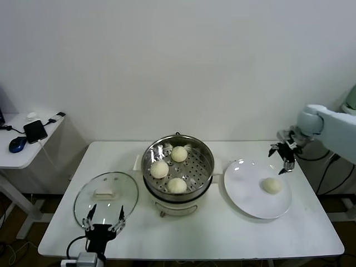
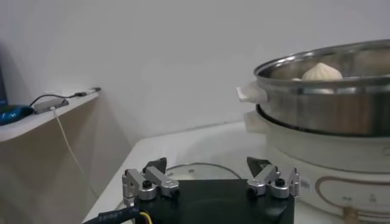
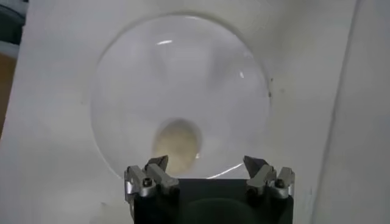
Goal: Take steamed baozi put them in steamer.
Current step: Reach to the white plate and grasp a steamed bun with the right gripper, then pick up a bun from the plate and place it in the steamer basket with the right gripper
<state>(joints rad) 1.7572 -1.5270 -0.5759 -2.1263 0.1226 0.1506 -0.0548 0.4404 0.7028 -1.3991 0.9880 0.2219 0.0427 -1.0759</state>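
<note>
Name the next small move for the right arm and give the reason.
Probably lower the open right gripper onto the last baozi on the plate: three already sit in the steamer, and the gripper hangs above the plate's far edge, holding nothing.

Steamer (image 1: 178,167): polished steel wall, mirror-bright, with a perforated metal tray inside; it sits on a base of smooth white plastic with a slight sheen. Steamed baozi (image 1: 177,185): cream-white dough, smooth and matt skin, same on the one lying on the plate (image 1: 245,194). Plate: white, glossy, catching light spots. Lid (image 1: 105,193): clear glass with a thin metal rim and a white plastic handle. Table (image 1: 222,233): white, smooth, low sheen. Left gripper (image 1: 103,219) and right gripper (image 1: 282,153): bare silvery metal finger mounts on matt black bodies.
</note>
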